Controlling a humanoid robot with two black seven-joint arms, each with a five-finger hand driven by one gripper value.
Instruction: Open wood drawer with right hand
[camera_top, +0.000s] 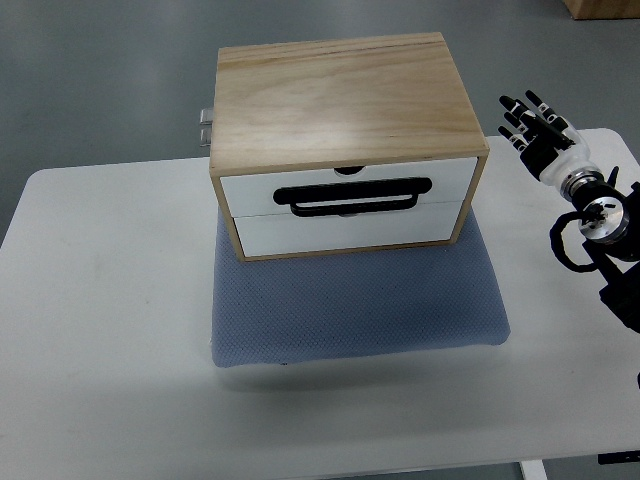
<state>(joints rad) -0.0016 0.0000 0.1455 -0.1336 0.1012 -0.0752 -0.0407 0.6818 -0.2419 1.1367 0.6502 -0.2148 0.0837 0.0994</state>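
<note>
Progress is judged nil: the drawer (348, 189) sits flush in the wooden box (345, 140), well apart to the left of the right hand (537, 128), whose fingers are spread and nothing is held. The black handle (353, 196) remains to be reached, hooked and pulled.

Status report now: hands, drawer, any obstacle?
Right hand open, beside box, touching nothing. Left hand not in view. Drawer shut, handle free. No obstacle on mat.
</note>
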